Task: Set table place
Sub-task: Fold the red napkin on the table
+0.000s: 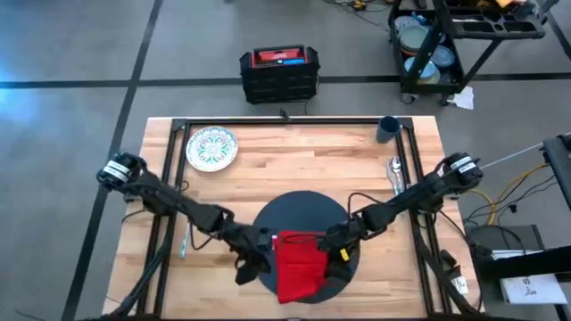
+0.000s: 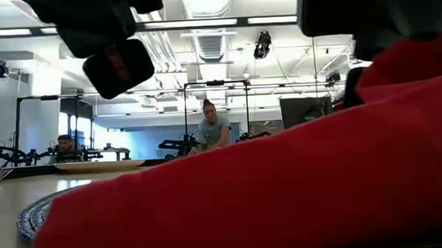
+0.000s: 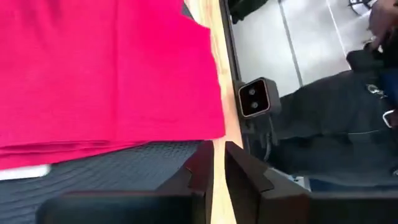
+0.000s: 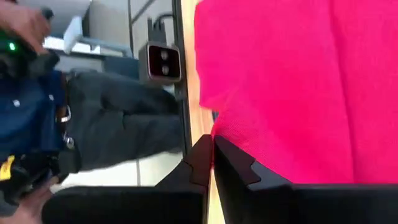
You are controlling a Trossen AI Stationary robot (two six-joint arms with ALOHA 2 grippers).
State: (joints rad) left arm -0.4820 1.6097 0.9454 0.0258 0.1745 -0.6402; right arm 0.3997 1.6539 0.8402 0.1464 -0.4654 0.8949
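The left pincer (image 1: 254,266) sat low at the left edge of the napkin (image 1: 298,264), over the mat's (image 1: 299,207) near-left rim. In its wrist view its two dark fingers (image 3: 244,171) stood a narrow gap apart with bare wood between them, gripping nothing. The right pincer (image 1: 336,248) sat at the napkin's right edge, over the mat's right side. Its fingers (image 4: 233,165) were pressed together, tips at the red cloth's edge; whether any cloth was pinched between them I could not tell.

The napkin lay folded on the mat's near half, its lower end reaching past the mat's rim toward the counter's (image 1: 294,152) near edge. The mat lay at the counter's middle, toward the near side.

The plate (image 1: 211,148) lay at the far-left part of the counter, well apart from the mat. The cup (image 1: 388,129) stood at the far-right corner. A spoon (image 1: 394,175) lay near the right rail, beside the right arm. Another utensil (image 1: 184,241) lay near the left rail, under the left arm.

In the low view two people (image 2: 214,128) showed in the room beyond the counter.
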